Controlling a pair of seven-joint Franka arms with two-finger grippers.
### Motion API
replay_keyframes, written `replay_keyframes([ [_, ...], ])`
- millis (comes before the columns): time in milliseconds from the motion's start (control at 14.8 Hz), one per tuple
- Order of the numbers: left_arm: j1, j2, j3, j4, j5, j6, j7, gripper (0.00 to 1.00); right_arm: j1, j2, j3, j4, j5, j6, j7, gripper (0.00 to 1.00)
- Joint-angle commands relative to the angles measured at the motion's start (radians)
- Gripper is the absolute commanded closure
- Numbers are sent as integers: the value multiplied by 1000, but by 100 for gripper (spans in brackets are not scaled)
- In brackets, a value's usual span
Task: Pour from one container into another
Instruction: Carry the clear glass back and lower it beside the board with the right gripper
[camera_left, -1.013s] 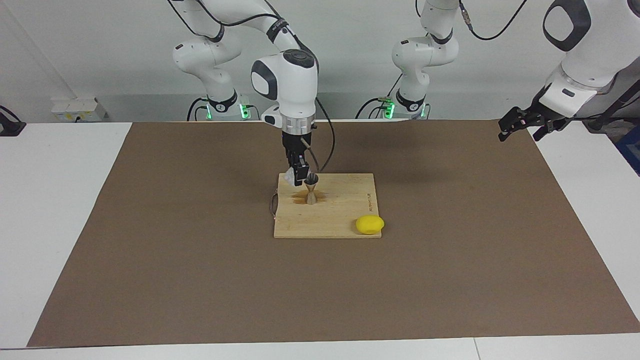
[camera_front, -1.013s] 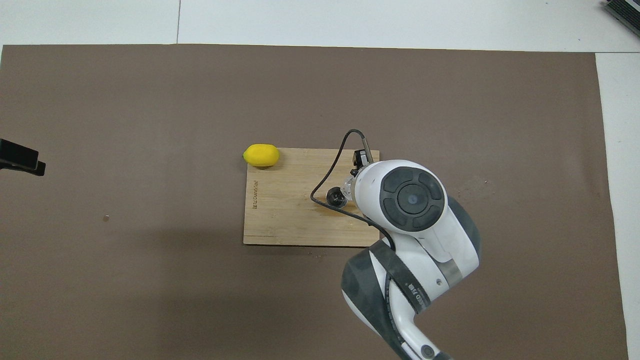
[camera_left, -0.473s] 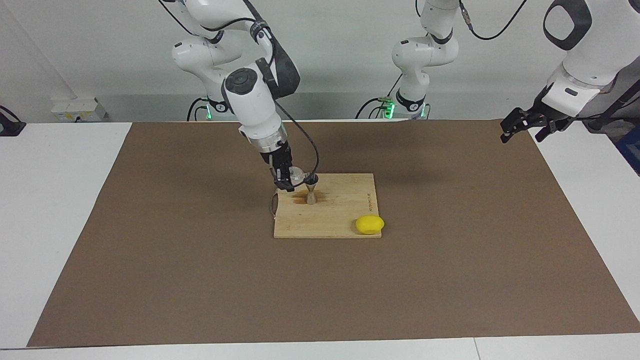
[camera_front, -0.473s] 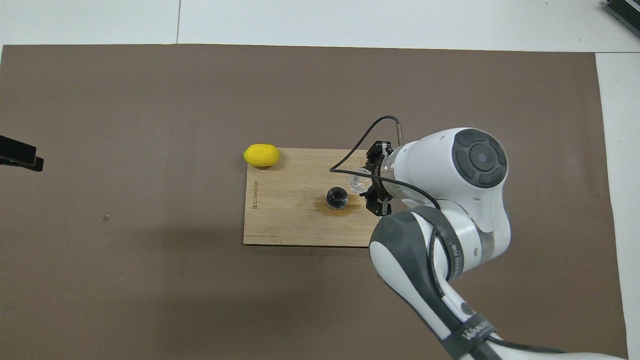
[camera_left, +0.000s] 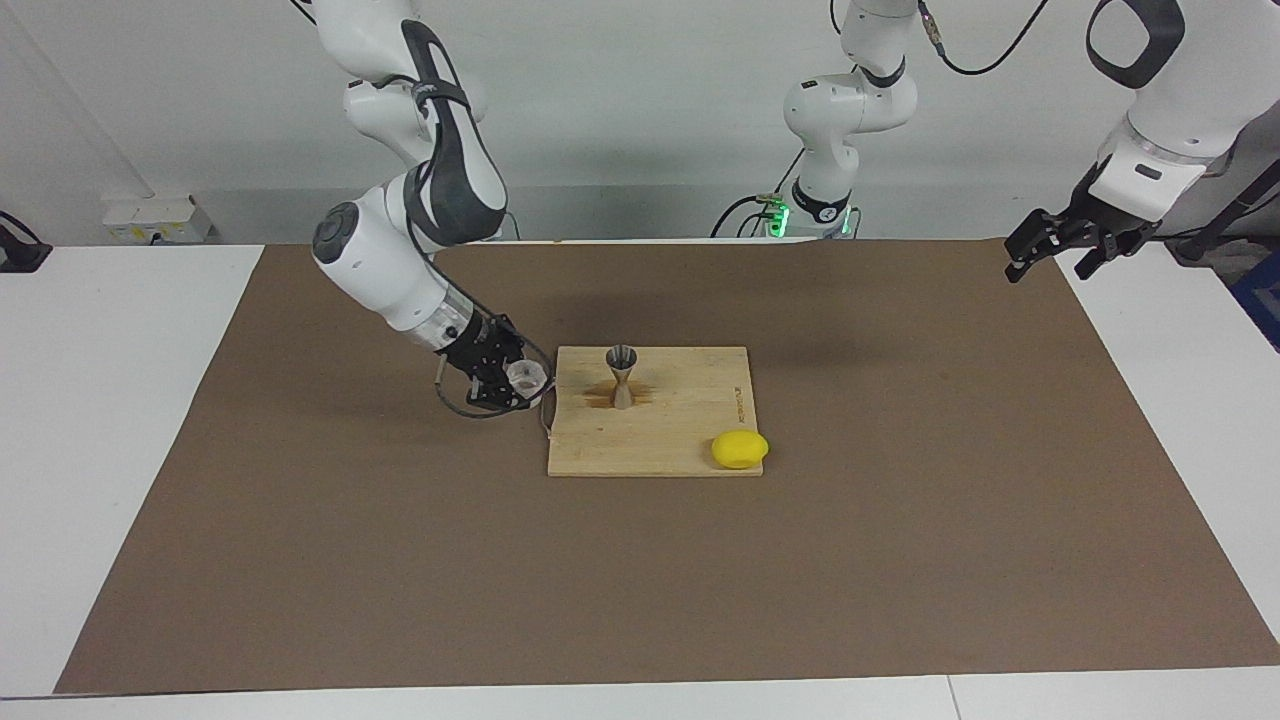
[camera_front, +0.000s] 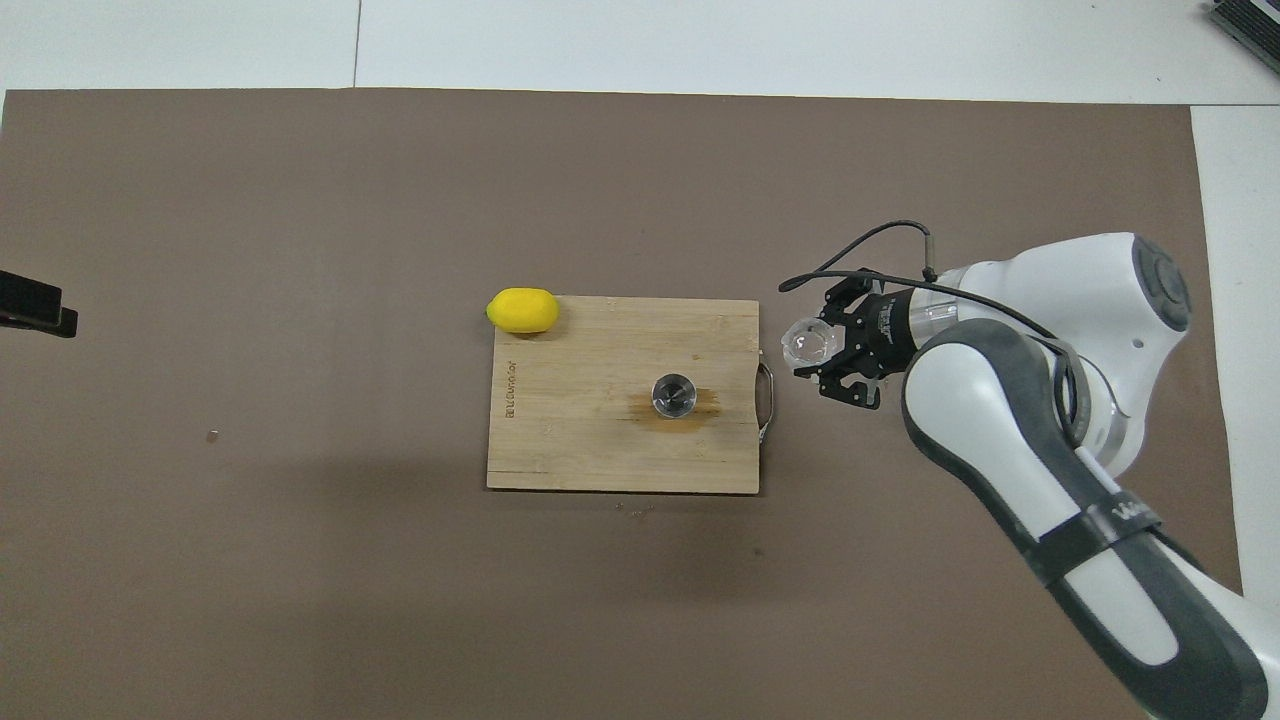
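Right gripper (camera_left: 515, 385) grips glass tumbler (camera_front: 808, 343); overhead shows jigger (camera_front: 674, 394) bowl; left gripper (camera_left: 1045, 247) open

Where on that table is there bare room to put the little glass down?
The brown mat lies bare between the cutting board and the edge farthest from the robots. On the board, bare wood lies between jigger and lemon. It is tightest where the right pincer holds the glass beside the board.
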Motion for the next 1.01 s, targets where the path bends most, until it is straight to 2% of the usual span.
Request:
replay_keyframes([
  [0, -15, -62, 9, -76, 15, 15, -18, 0, -89, 6, 14, -39, 72, -26, -141, 100],
  [135, -18, -67, 8, -87, 16, 29, -18, 0, -148, 21, 14, -39, 106, -77, -279, 100],
  [338, -19, -67, 6, -87, 16, 34, -30, 0, -226, 44, 14, -47, 126, -92, -339, 100],
  [608, -21, -67, 5, -87, 16, 35, -38, 0, -329, 127, 14, -18, 132, -141, -506, 100],
  [945, -19, -67, 5, -86, 16, 38, -49, 0, -348, 159, 14, -5, 138, -141, -542, 100],
])
